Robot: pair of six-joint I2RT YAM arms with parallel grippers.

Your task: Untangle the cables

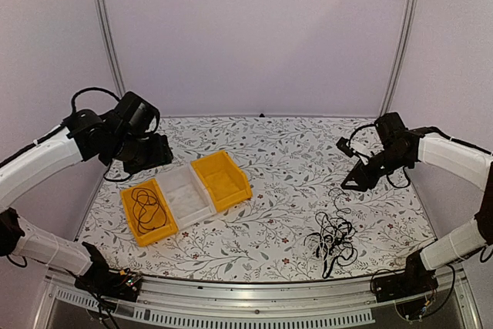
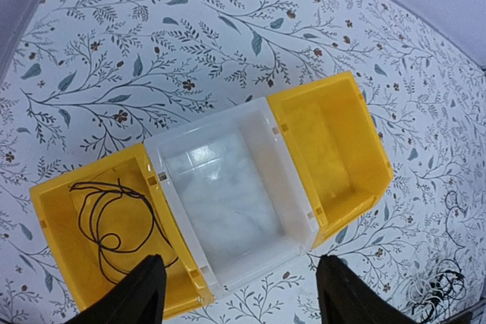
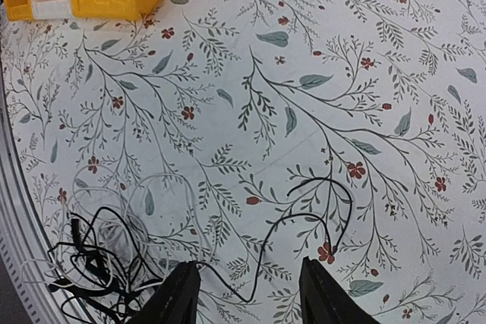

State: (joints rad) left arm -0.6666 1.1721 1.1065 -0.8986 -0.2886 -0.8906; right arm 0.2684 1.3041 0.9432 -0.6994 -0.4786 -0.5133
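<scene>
Left end effector (image 2: 241,262) spread above bins (image 2: 366,149) | right end effector (image 3: 250,265) spread, angled down over cables (image 3: 95,263)

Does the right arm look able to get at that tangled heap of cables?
Probably yes: the right gripper hangs open close above the cables, one strand running under it, and nothing stands between them.

White arm shells (image 1: 35,161), black joints (image 1: 135,117), black hoses (image 1: 91,89)
</scene>
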